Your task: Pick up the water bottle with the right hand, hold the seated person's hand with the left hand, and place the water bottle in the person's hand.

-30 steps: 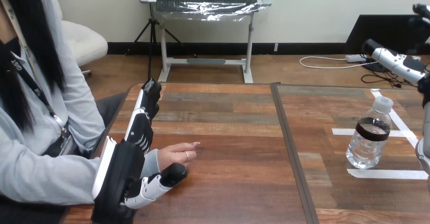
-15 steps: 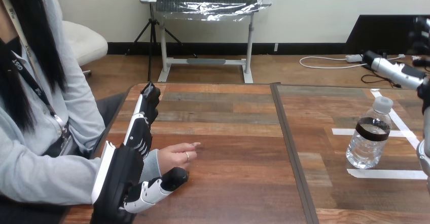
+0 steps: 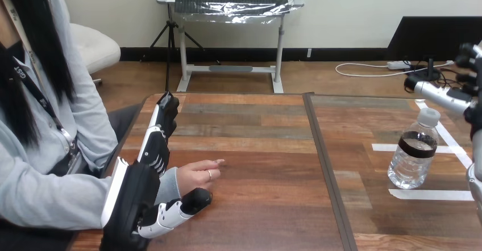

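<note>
A clear water bottle (image 3: 414, 151) with a white cap and a dark label stands upright on the table's right half, inside white tape marks. My right hand (image 3: 446, 96) hovers at the right edge, just above and behind the cap, open and apart from the bottle. The person's hand (image 3: 199, 174) rests on the table at the left with its fingers pointing right. My left hand (image 3: 136, 197) is at the person's wrist. Its fingers (image 3: 162, 123) stretch straight along the far side, and its thumb (image 3: 185, 204) lies on the near side below the person's hand. It is open.
White tape strips (image 3: 435, 195) mark a patch on the table around the bottle. A dark seam (image 3: 324, 166) runs down the table between its two halves. The table's left edge (image 3: 122, 146) lies beside the seated person.
My right hand has come down and slightly left, closer to the bottle's cap. The left hand, the person's hand and the bottle have stayed put.
</note>
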You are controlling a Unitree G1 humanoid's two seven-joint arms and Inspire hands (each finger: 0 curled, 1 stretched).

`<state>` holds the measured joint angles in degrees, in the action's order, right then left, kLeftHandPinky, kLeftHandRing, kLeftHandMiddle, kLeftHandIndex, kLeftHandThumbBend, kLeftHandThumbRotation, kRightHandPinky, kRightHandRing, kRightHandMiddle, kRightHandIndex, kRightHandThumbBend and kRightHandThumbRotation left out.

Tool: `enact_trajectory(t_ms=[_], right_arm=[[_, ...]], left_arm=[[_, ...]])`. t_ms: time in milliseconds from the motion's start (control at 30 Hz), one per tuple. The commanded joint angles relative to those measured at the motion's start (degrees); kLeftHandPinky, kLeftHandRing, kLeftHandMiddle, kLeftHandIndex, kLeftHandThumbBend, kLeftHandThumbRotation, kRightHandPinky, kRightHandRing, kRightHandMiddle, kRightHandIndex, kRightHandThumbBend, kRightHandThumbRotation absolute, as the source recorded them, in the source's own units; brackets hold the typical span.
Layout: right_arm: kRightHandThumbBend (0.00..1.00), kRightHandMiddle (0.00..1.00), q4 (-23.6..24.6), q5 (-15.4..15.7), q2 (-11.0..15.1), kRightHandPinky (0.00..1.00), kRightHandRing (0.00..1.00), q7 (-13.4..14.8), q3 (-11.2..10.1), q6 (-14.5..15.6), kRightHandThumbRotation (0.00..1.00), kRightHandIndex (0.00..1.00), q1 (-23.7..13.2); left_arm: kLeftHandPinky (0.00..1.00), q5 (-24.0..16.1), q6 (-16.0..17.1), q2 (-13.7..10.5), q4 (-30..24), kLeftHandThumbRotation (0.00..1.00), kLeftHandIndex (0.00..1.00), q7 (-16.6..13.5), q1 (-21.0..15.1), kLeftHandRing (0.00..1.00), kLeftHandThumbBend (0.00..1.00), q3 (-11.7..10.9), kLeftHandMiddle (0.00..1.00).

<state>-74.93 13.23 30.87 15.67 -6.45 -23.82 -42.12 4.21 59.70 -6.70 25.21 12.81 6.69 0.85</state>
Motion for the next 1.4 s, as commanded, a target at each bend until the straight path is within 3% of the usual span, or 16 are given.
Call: enact_trajectory(t_ms=[0,267,767,1233,1367], right_arm=[[1.00,0.86,0.25,-0.53,-1.63,0.79,0.84,-0.26,0.39,0.52,0.36,0.90,-3.56],[1.00,0.88,-0.01,-0.50,-1.97,0.84,0.88,-1.36,0.61,1.88,0.34,0.91,-3.01],[1.00,0.88,-0.46,-0.17,-2.33,0.71,0.76,-2.13,1.46,4.00,0.37,0.91,-2.16],[1.00,0.89,-0.72,-0.82,-2.96,0.76,0.82,-4.03,1.16,5.09,0.34,0.92,-0.81],[1.00,0.88,-0.87,0.03,-3.17,0.78,0.84,-3.28,1.93,5.44,0.34,0.92,-0.34]], left_arm=[[1.00,0.72,0.26,-0.86,-3.30,0.66,1.00,0.28,-1.42,1.00,1.00,-0.38,1.00],[1.00,1.12,-0.43,-1.09,-4.23,0.66,1.00,0.42,-1.04,1.00,1.00,-0.49,1.00],[1.00,1.32,-1.05,-1.15,-5.40,0.64,1.00,0.35,-0.70,1.00,1.00,-0.83,1.00],[1.00,1.33,-1.50,-1.34,-6.23,0.63,1.00,0.33,-0.44,1.00,1.00,-1.04,1.00],[1.00,2.05,-1.47,-1.42,-6.18,0.63,1.00,0.70,-0.49,1.00,1.00,-0.88,1.00]])
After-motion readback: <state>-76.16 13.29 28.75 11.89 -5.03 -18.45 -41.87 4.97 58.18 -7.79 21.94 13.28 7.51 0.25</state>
